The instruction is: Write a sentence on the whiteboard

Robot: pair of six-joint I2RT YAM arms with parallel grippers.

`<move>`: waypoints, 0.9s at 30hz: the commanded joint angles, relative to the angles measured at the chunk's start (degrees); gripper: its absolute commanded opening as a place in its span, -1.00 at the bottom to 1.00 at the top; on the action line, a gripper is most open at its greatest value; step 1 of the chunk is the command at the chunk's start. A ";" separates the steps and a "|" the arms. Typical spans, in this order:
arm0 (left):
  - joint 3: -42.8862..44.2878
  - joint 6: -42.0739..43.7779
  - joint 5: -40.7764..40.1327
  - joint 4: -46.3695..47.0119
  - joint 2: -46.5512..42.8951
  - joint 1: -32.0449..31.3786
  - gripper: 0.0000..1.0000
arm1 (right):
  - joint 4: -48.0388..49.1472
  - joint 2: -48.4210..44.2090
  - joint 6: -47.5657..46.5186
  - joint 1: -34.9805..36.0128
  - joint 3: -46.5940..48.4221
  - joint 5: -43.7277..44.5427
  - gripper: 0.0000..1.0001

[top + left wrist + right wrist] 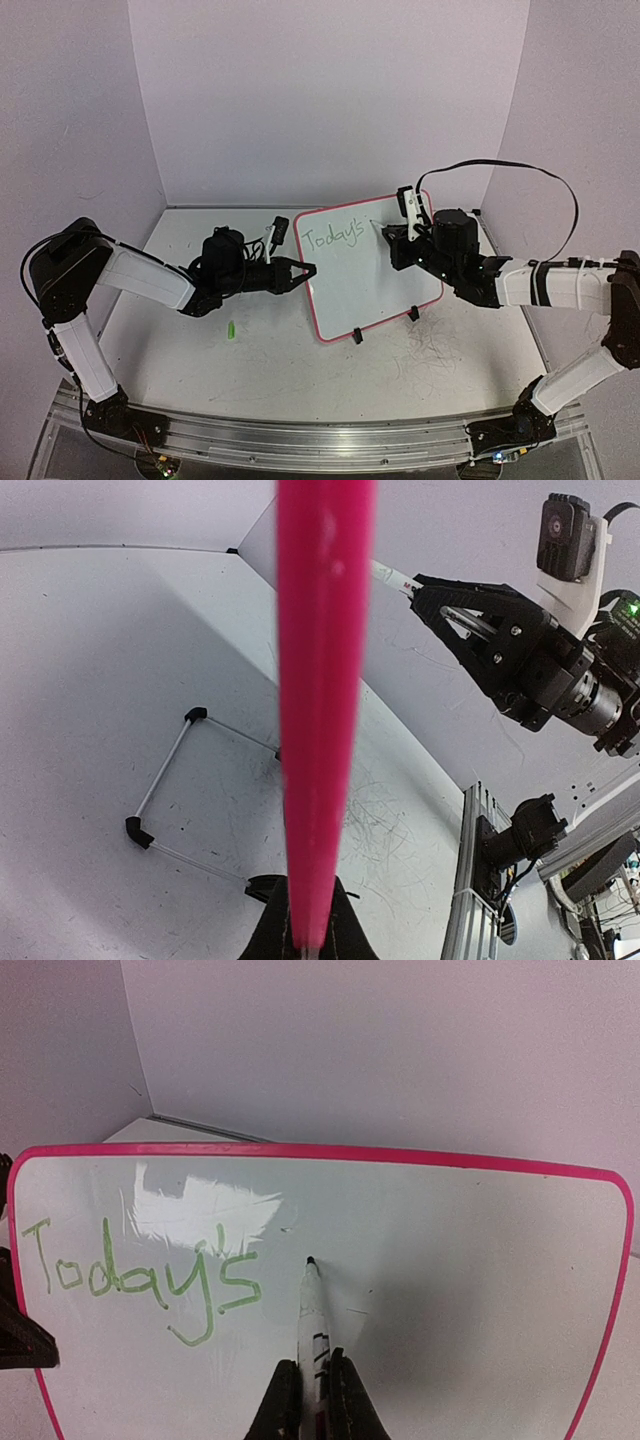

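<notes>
Whiteboard [375, 290] stands tilted on the tabletop [270, 370], about centre, propped on black clip feet [357, 337], pink rim all round. Writing face is turned toward the right arm.

Left claw [308, 270] is clamped shut on the board's left edge. In the left wrist view the pink rim [325, 680] runs straight up out of its closed jaws.

Right claw [388, 232] is closed tight around a white marker [313, 1310]. Marker tip is at the board face just right of the last letter; actual contact can't be confirmed.

The sentence [140, 1275] reads only "Today's", in green on the upper left of the board, slanting slightly. The rest of the board face is bare, with glare above the word.

Around:
- small green cap [231, 329] lies on the tabletop left of the board, below the left arm, apart from everything
- dark scribble marks [432, 350] on the tabletop in front of the board's right foot
- black cable [530, 170] loops above the right arm

Nothing sits between the marker and the writing area. The left fingertip [20, 1335] overlaps only the board's far left margin, clear of the word.
</notes>
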 commanded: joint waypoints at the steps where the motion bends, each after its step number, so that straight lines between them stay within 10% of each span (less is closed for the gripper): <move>1: 0.09 0.72 0.26 0.51 -0.93 -0.69 -1.00 | -0.02 -0.11 1.41 0.43 0.61 1.66 -1.00; 27: 0.45 0.55 0.71 0.51 -0.90 -0.73 -1.00 | 0.84 -1.30 3.60 1.65 -2.26 4.27 -1.00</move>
